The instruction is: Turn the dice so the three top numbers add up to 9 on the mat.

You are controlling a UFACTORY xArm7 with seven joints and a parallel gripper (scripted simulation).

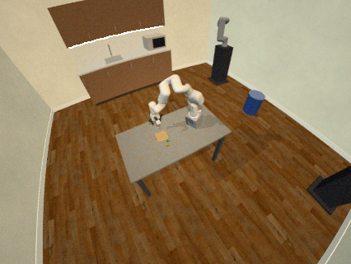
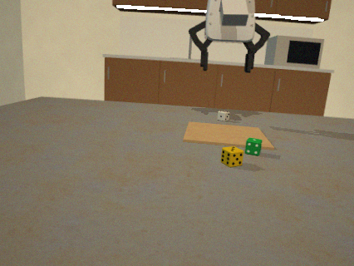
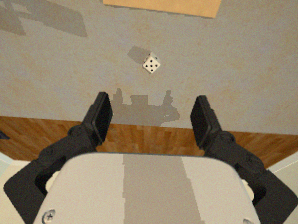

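The mat (image 1: 161,136) (image 2: 224,134) (image 3: 165,6) lies flat on the table. A white die (image 2: 223,115) (image 3: 151,64) lies off the mat, beyond its far edge in the exterior view. Its upper face seems to show five pips in the wrist view. A green die (image 1: 167,140) (image 2: 253,147) stands by the mat's near right corner in the exterior view, one pip on top, four in front. A yellow die (image 1: 166,145) (image 2: 232,157) lies off the mat, nearer that camera, seemingly with three pips on top. My gripper (image 2: 226,69) (image 3: 151,104) is open and empty, above the table near the white die.
The grey table (image 1: 140,157) (image 2: 125,199) (image 3: 50,70) bears the dice and mat. The table's edge shows beneath my fingers in the wrist view, with wooden floor (image 3: 150,139) beyond. The arm's base (image 1: 193,120) stands on the table.
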